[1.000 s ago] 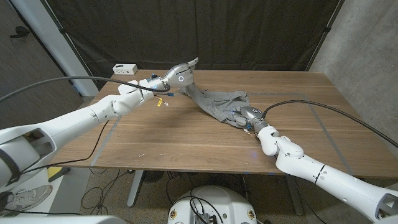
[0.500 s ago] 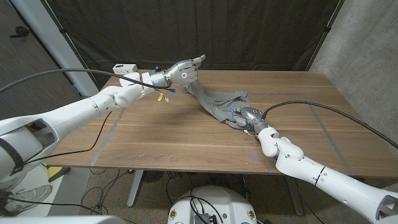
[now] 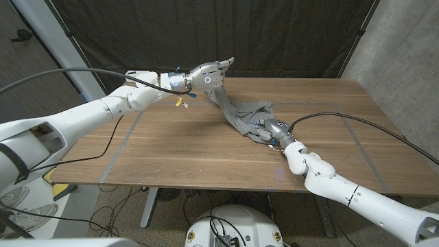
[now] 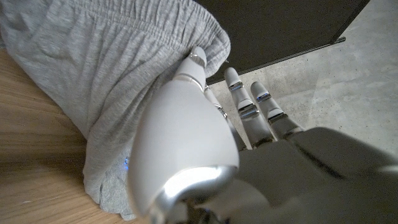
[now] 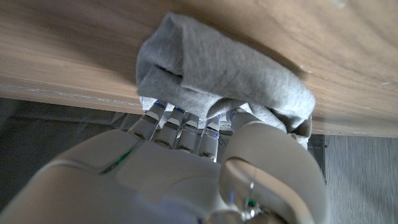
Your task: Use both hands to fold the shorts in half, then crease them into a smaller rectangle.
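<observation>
The grey shorts [image 3: 245, 115] are held bunched above the tabletop [image 3: 206, 151], one end lifted by the left hand [image 3: 209, 74], the other gripped low by the right hand [image 3: 273, 128]. The first fold appears unmade; spreading seems needed next.

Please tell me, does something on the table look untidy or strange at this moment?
Yes. The grey shorts are not spread flat on the wooden table; they are bunched and stretched like a twisted band. The left robot hand holds one end raised above the far edge, and the right robot hand grips a crumpled end on the tabletop.
</observation>
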